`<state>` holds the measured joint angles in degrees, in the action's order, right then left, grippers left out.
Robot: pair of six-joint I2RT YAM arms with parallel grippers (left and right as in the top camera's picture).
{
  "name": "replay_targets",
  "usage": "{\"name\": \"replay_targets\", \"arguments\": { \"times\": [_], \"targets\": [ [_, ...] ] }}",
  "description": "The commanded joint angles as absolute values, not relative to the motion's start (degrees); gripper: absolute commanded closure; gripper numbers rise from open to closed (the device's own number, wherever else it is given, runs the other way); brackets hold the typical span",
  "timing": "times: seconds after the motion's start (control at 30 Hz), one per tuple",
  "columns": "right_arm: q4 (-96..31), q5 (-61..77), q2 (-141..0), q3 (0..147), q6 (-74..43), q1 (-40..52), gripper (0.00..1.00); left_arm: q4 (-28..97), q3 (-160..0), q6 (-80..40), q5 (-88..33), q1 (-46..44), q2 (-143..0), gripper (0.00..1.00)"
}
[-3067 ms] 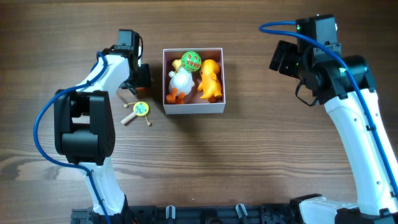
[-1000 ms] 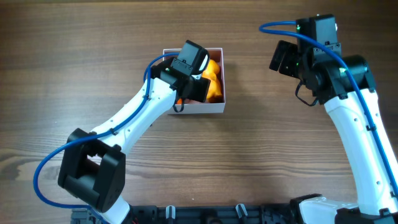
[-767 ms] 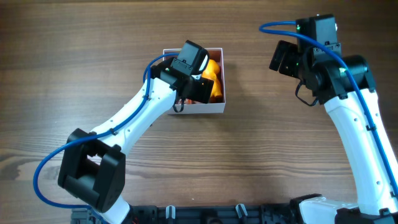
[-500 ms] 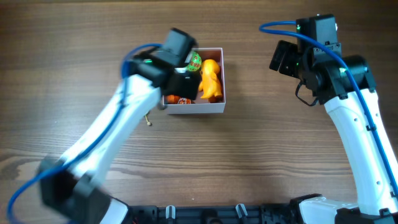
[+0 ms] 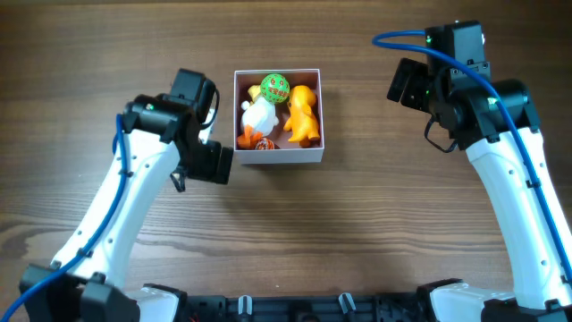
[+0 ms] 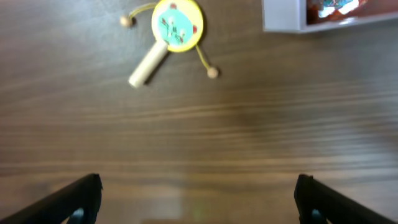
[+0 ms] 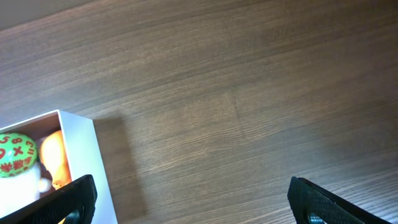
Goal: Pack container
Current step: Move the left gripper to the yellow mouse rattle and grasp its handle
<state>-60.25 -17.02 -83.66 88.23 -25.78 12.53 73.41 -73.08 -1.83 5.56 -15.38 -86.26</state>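
Evidently the packing was close to finished, with one toy lying loose on the table (image 5: 357, 224). Nearest the robot, the left gripper (image 6: 198, 190) hung over bare wood, its jaws spread wide and nothing between them. Just beyond it lay the rattle (image 6: 176, 25), a small yellow-rimmed drum on a pale stick with two beads on strings. It lay flat, near the box (image 5: 277, 156) and to the left of the box's front corner; from overhead the left arm hid it.

The step in hand looked like fetching that rattle. The next move would call for lowering the open jaws squarely over the stick or the drum, closing, then lifting clear of the thin white wall.

The box sat mid-table, beyond the left gripper. At its front lay a small orange-and-red piece (image 5: 262, 143). Behind that stood a white duck (image 5: 257, 114) beside an orange animal (image 5: 302, 112), with a green ball (image 5: 274, 87) at the back. Little pink floor showed, so the rattle would probably have to rest on top of the others.

Farthest off and well to the right, the right gripper (image 7: 193, 199) hovered with its jaws wide apart, holding nothing.
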Motion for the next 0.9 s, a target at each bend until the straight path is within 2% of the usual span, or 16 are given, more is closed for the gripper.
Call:
{"name": "replay_targets", "arguments": {
  "times": [0.0,0.1,0.2,0.3,0.43,0.6,0.8,0.87],
  "targets": [
    [-60.2,-18.0,-83.5,88.6,-25.5,12.6,0.00,64.9,-64.0,2.8,4.6,-13.4,-86.4,0.00],
    [-60.2,-18.0,-83.5,88.6,-25.5,12.6,0.00,55.9,-58.6,3.0,4.6,-12.0,-86.6,0.00],
    [-60.2,-18.0,-83.5,88.6,-25.5,12.6,0.00,51.0,-57.2,8.1,4.6,-10.7,-87.3,0.01],
    [-60.2,-18.0,-83.5,88.6,-25.5,12.6,0.00,50.3,-57.2,13.3,4.6,-9.1,-87.4,0.01],
    [-60.2,-18.0,-83.5,88.6,-25.5,12.6,0.00,48.9,-57.1,13.7,4.0,-5.5,-87.4,0.02],
    [-60.2,-18.0,-83.5,88.6,-25.5,12.6,0.00,45.8,-56.4,18.0,-3.9,-0.6,-87.5,0.00],
    [-60.2,-18.0,-83.5,88.6,-25.5,12.6,0.00,44.1,-56.4,20.8,-4.1,1.2,-89.0,0.09],
    [-60.2,-18.0,-83.5,88.6,-25.5,12.6,0.00,44.1,-56.4,20.8,-4.1,1.3,-90.9,0.08]
  ]
}}
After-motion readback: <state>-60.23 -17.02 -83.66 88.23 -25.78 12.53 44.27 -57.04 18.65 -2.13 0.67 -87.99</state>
